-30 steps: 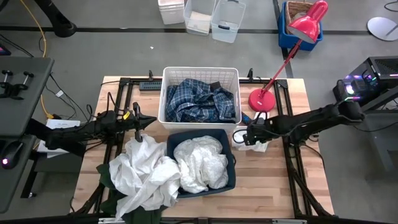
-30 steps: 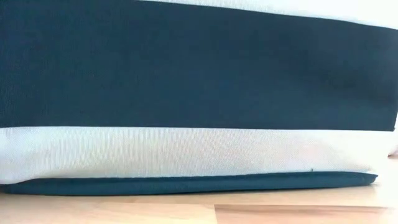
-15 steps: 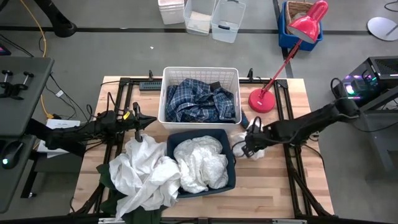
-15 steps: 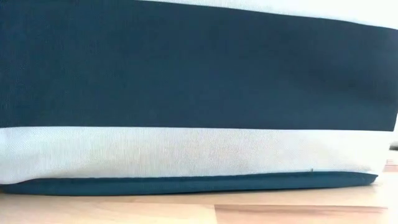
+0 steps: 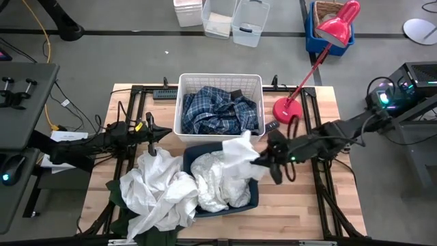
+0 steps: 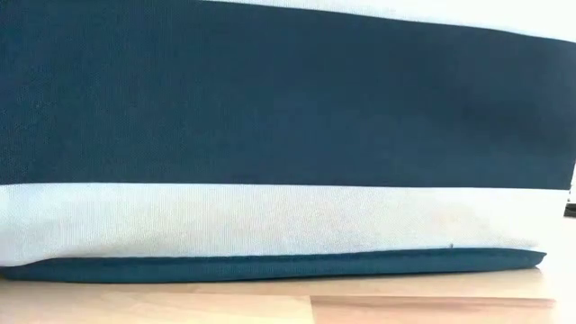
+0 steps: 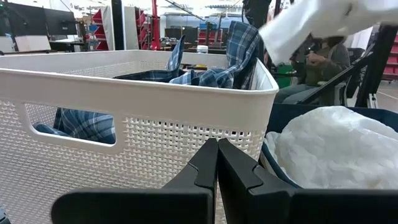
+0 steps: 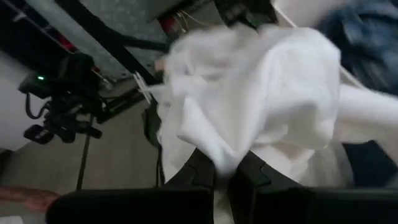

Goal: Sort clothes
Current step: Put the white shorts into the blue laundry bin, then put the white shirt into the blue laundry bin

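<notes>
A small white cloth [image 5: 240, 152] hangs in the air over the far right corner of the navy bin [image 5: 254, 195], with my right gripper [image 5: 259, 162] shut on it. Another white garment [image 5: 218, 179] fills the bin. The plaid shirt [image 5: 218, 109] lies in the white basket [image 5: 220, 77] behind it. More white garments [image 5: 160, 193] are heaped on the table left of the bin, over a dark green one [image 5: 115, 195]. My left gripper [image 5: 151, 134] waits shut, left of the basket, holding nothing. The low view shows only the bin's wall [image 6: 288, 99]. My right gripper pinches a bunched part of the white cloth [image 8: 219, 152] between its two fingers; how many layers, I cannot tell. The fingers come from the table's right, roughly level. The cloth is lifted clear of the table and billows out beyond the fingertips toward the basket.
A red desk lamp stands with its base [image 5: 287, 109] right of the basket and its arm slanting off to the far right. A small dark object [image 5: 271, 126] lies by the base. Bare wood shows right of the bin and along the near right edge.
My right gripper has shut on the small white cloth that lay on the table right of the bin. It has lifted the cloth clear and carried it toward the table's left, over the bin's corner, where the cloth now spreads out in the air.
</notes>
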